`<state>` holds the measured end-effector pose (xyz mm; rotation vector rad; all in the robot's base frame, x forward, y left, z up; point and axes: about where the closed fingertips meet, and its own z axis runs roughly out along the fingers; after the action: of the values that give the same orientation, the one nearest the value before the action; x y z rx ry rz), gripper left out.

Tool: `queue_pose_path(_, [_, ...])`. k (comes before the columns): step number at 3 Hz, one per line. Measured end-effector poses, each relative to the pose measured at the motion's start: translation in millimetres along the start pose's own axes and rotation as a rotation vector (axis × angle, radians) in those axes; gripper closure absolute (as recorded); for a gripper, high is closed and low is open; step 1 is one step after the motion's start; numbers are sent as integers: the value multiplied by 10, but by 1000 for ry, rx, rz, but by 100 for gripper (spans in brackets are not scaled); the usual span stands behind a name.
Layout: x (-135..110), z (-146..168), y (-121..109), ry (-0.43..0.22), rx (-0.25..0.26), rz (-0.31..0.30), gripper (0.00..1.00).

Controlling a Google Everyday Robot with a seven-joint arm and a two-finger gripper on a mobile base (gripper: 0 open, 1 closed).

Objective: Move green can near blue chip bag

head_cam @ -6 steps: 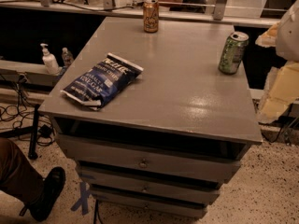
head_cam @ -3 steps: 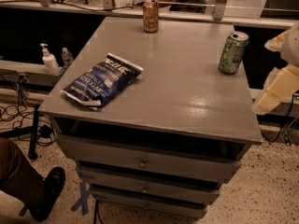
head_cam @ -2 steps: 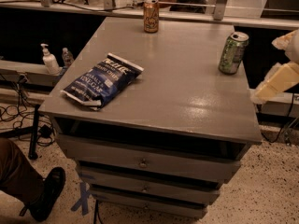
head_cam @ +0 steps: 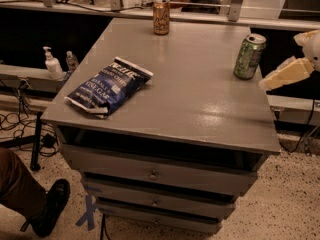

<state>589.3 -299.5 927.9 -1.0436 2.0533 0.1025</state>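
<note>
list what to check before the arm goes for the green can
1. Mottled green-and-white aluminium drink can upright, near the right edge of the grey table top: ok.
2. Gripper right of that can, past the table edge, not touching it: ok.
3. Flat dark navy blue chip bag lying at front left: ok.
4. Line from can to bag crosses only table surface: ok.
5. Orange-brown drink can at the far edge, off that line: ok.
</note>
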Motion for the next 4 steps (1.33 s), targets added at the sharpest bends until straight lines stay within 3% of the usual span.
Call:
queue_pose_path(1, [-160,163,-174,-136,35,52,0])
queue_pose_path(2, [-147,206,-169,-140,37,58,0])
queue_pose_path(3, [-70,359,-229,-170,55,110,0])
queue_pose_path(4, [-40,604,-327,-258,66,185,0])
